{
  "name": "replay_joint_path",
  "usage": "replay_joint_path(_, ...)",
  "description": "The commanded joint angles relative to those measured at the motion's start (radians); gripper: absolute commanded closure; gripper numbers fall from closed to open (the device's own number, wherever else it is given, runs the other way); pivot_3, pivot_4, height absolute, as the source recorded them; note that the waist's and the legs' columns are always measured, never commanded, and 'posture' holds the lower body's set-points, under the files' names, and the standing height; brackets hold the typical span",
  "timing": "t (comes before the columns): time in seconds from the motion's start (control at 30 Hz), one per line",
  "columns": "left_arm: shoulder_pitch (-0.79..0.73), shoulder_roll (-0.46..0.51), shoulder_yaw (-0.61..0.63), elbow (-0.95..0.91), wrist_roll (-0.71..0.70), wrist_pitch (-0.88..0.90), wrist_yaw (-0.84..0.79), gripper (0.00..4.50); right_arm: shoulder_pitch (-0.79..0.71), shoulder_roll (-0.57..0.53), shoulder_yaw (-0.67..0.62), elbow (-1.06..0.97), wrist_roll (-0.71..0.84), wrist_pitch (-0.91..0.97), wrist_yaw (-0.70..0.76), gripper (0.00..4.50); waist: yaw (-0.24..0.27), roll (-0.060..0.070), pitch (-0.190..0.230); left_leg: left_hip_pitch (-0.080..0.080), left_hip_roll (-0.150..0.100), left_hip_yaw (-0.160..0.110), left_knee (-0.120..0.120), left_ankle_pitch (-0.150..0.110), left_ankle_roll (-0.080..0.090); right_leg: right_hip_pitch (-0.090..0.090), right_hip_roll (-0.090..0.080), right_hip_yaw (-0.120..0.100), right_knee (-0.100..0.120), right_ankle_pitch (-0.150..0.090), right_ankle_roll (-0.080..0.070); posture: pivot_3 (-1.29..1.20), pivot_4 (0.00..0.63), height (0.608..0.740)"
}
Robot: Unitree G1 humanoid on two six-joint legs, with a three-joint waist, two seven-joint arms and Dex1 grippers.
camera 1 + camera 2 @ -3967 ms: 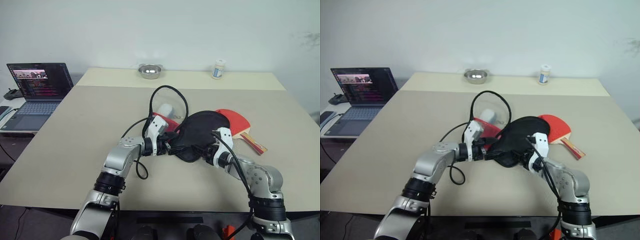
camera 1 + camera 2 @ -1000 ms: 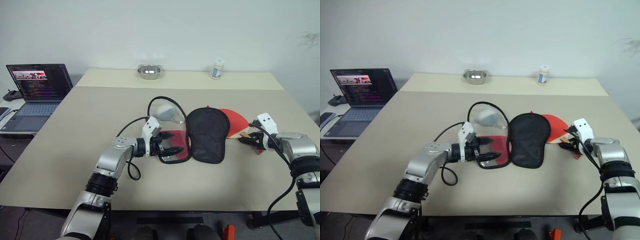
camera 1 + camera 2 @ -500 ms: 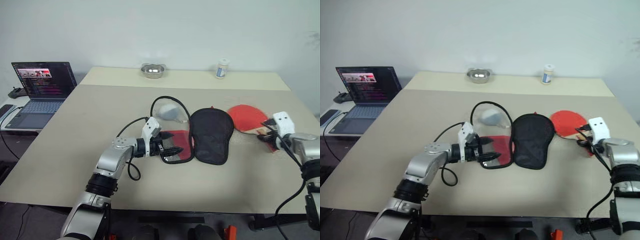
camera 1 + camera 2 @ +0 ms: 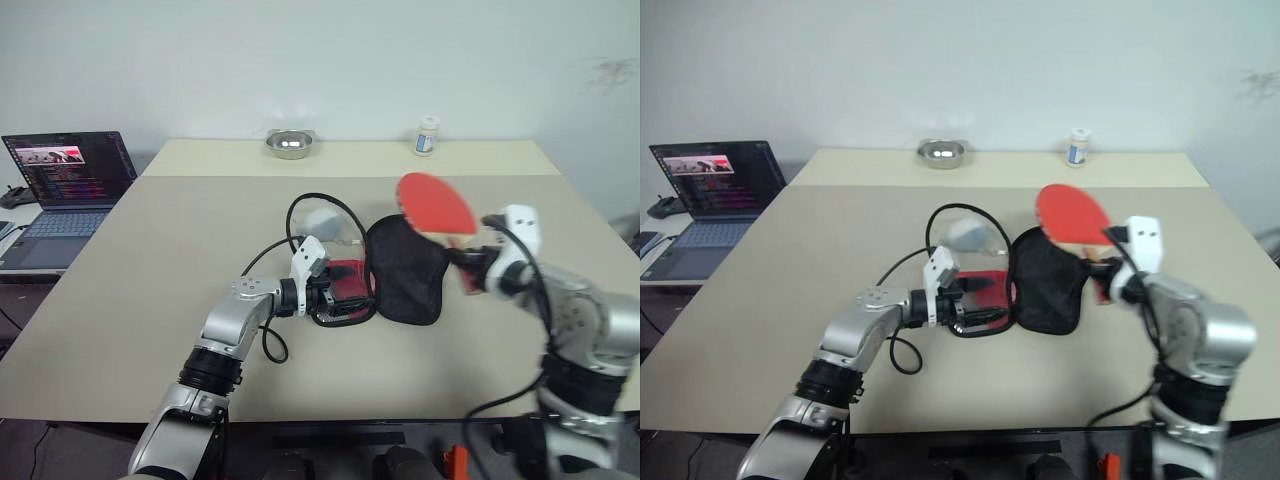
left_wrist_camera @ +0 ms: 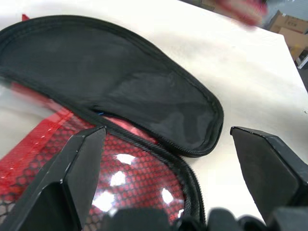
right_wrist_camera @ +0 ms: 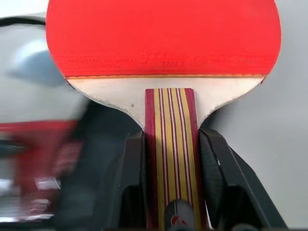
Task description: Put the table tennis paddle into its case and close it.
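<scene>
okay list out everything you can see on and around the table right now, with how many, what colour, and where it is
Round red rubber-faced table tennis paddle with striped wooden handle: one, red, lifted above the table, over the case's far right edge.
Soft paddle-shaped fabric case: one, lying open, black half to the right, red mesh half to the left, table centre.
Small steel bowl: one, silver, far edge of the table.
Small white bottle: one, white, far edge, right of the bowl.
Open laptop: one, dark, on a side surface left of the table.
Beige table: one.
Left gripper: fingers open, over the red mesh half.
Right gripper: closed on the paddle's handle.
</scene>
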Motion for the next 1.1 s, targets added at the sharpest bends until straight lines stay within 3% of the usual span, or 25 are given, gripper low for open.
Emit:
replay_joint_path(0.03,-0.016,0.000,-0.002,0.000,0.001,-0.022,-0.011,0.00,-0.046,0.130,-0.039,-0.122,-0.062,0.031,-0.132,3.40,0.005,0.000,0.000,0.000,0.000,0.000,0.000,0.000,0.000,0.000,0.000,-0.001,0.000,0.000,0.000,0.00,0.150,0.740)
replay_joint_path(0.3,-0.012,-0.005,-0.005,0.000,0.007,-0.030,-0.012,0.00,0.004,0.314,0.031,-0.013,-0.125,-0.146,-0.279,3.40,0.006,0.000,0.000,-0.002,-0.009,-0.001,0.000,0.000,0.000,0.000,-0.003,0.000,-0.002,0.000,0.000,0.00,0.150,0.740)
replay_joint_path(0.7,0.004,-0.003,0.000,-0.021,0.007,-0.021,-0.002,0.00,0.075,0.319,0.133,0.113,-0.107,-0.268,-0.316,3.40,-0.008,0.000,0.000,-0.002,-0.007,-0.002,-0.001,0.000,0.000,0.000,-0.001,0.000,-0.002,-0.001,0.000,0.00,0.150,0.740)
replay_joint_path(1.1,0.015,0.002,-0.002,-0.039,0.008,-0.013,-0.001,0.00,0.095,0.304,0.157,0.205,-0.099,-0.352,-0.346,3.40,-0.007,0.000,0.000,-0.001,-0.007,-0.002,-0.001,0.000,0.000,0.000,-0.001,0.000,-0.002,-0.001,0.000,0.00,0.150,0.740)
